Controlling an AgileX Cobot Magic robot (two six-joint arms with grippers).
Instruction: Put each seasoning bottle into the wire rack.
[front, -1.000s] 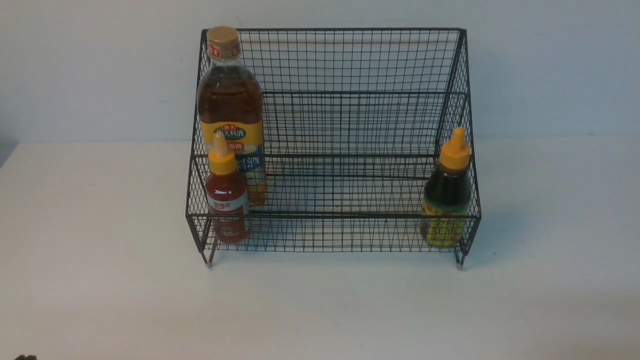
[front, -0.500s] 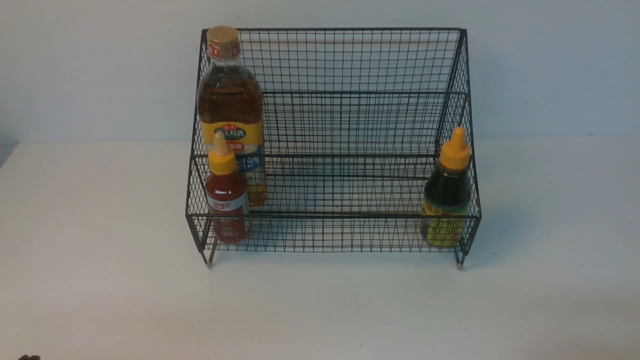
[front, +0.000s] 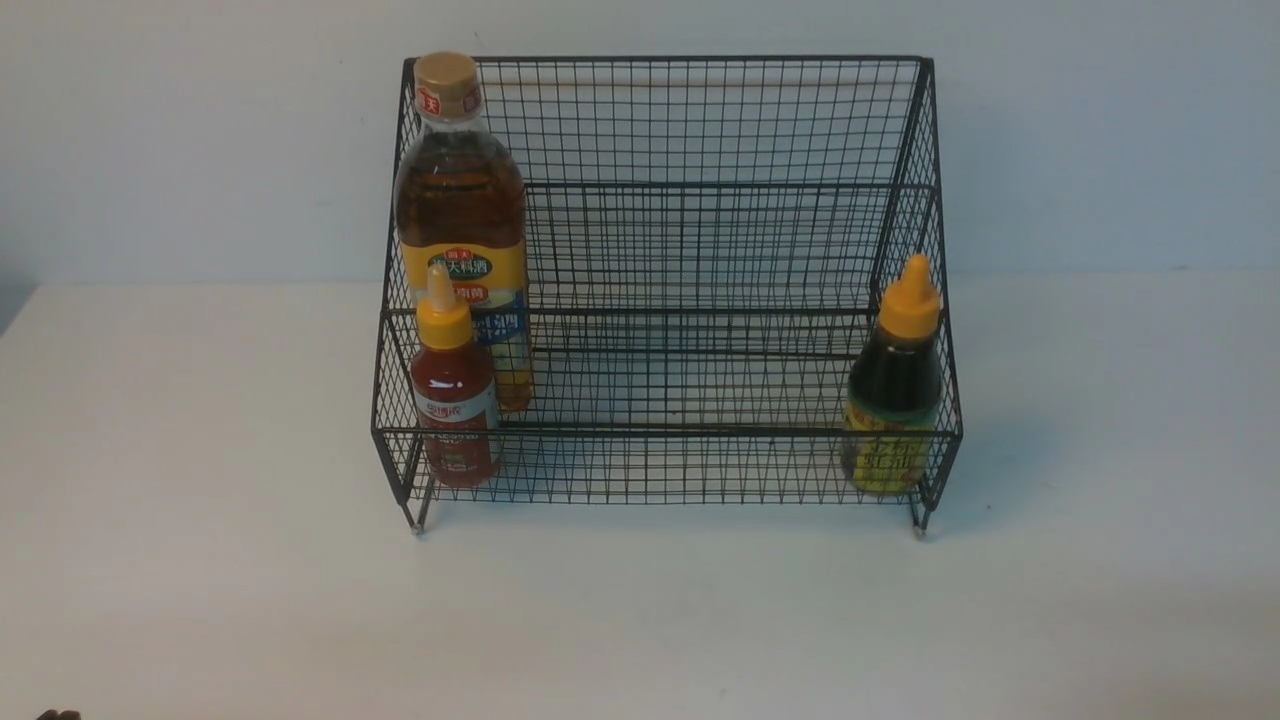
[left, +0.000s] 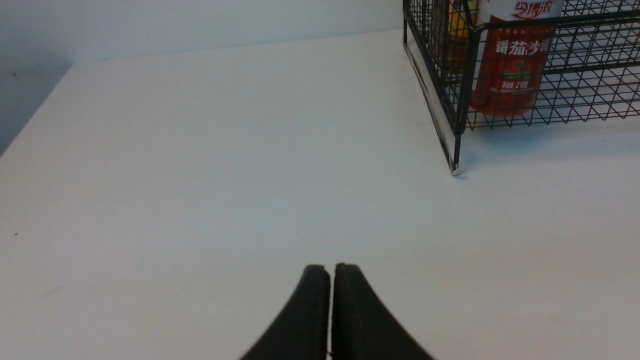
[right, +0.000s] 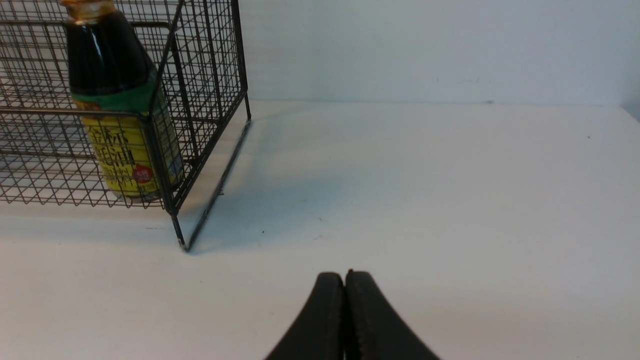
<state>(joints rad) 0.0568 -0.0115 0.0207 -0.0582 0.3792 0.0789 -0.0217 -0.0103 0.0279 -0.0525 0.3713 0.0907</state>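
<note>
Inside black wire-mesh rack (front: 700, 250): glossy amber bottle (front: 462, 200); two nozzle-capped squeeze bottles.

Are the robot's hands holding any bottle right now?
No. The left gripper and right gripper have jaws shut on nothing.

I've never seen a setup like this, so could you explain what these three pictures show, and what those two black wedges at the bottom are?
It is a two-armed robot at a white table. The wide picture looks forward from between its arms; the other two come from cameras on each wrist. The black wedges are each arm's pincer, left pincer and right pincer, both shut and holding nothing.

On the table stands a black wire rack. Inside it are three seasoning bottles: a tall amber bottle with a small red bottle in front of it at the robot's left end, and a small dark bottle at the right end. No bottle is seen outside the rack.
</note>
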